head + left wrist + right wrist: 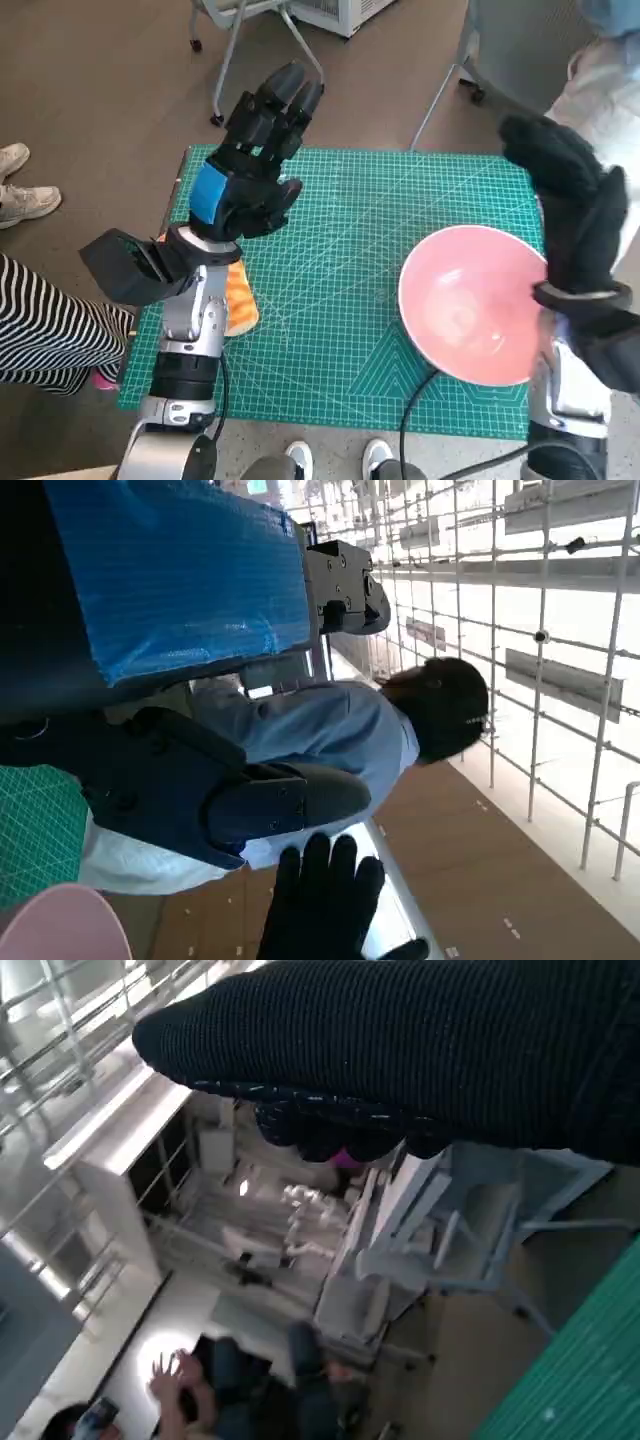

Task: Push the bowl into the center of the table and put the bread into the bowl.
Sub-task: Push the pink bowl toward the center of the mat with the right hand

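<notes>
No legible text or labels.

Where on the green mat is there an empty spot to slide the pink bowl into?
The middle of the green mat is bare, between the bread beneath the left hand and the pink bowl. It is crowded at the mat's right edge, where the right hand is by the bowl.

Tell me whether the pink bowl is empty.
Empty: the pink bowl shows only bare interior; the bread lies on the mat beside the left forearm.

green mat [340,290] covers worktop | black cable [412,400] on mat's near edge | chair legs [235,50] on brown floor beyond | striped trouser leg [45,320] left | person in blue [330,735]
</notes>
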You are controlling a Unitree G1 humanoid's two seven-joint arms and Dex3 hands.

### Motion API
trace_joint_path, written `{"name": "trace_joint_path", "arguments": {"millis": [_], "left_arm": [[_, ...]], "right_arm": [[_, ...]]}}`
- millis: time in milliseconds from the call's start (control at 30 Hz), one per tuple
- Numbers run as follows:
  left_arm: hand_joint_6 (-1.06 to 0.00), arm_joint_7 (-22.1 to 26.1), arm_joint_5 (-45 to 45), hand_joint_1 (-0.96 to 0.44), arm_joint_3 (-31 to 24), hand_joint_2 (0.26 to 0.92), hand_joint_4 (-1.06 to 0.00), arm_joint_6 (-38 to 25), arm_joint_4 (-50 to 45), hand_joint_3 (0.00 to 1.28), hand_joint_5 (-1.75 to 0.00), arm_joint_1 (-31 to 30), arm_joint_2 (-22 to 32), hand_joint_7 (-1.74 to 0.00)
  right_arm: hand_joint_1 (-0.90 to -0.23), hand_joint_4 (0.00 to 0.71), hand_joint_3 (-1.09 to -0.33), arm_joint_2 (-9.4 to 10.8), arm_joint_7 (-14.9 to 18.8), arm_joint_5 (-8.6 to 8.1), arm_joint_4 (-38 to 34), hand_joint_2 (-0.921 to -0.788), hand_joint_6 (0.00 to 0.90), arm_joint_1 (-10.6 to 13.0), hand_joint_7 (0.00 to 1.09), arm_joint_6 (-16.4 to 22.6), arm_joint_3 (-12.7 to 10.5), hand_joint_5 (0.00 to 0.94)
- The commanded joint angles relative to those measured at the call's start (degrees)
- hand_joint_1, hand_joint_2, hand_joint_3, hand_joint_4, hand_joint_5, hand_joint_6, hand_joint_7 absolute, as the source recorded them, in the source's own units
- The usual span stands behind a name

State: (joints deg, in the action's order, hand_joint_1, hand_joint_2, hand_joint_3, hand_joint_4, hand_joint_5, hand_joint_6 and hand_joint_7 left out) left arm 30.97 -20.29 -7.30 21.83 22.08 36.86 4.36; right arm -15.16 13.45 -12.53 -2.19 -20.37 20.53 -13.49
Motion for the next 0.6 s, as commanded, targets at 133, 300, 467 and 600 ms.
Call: {"name": "trace_joint_path", "arguments": {"millis": [133,300,467,600], "left_arm": [[0.00,0.20,-0.70,-0.59,-0.03,0.921,-0.08,-0.39,-0.65,0.46,-0.01,-0.27,-0.23,-0.41],[0.00,0.21,-0.79,-0.59,0.00,0.921,-0.08,-0.51,-0.70,0.46,-0.01,-0.28,-0.32,-0.41],[0.00,0.33,-0.95,-0.59,-0.10,0.921,-0.08,-0.71,-0.51,0.46,-0.01,0.02,-0.23,-0.41],[0.00,0.40,-1.03,-0.59,-0.18,0.921,-0.08,-0.80,-0.41,0.46,-0.01,0.18,-0.21,-0.42]], "right_arm": [[-0.696,0.161,-0.736,-0.44,-2.50,0.29,-0.15,-0.921,0.014,7.66,0.55,3.89,-5.68,0.000],[-0.673,0.145,-0.763,1.10,-6.42,1.64,-2.22,-0.921,0.002,10.99,0.56,7.51,-8.76,0.000],[-0.678,0.143,-0.772,2.26,-9.42,2.72,-6.60,-0.921,-0.001,12.99,0.56,11.71,-10.83,0.001],[-0.668,0.146,-0.775,3.04,-10.99,3.25,-11.41,-0.921,-0.001,13.51,0.56,15.14,-11.50,0.003]]}}
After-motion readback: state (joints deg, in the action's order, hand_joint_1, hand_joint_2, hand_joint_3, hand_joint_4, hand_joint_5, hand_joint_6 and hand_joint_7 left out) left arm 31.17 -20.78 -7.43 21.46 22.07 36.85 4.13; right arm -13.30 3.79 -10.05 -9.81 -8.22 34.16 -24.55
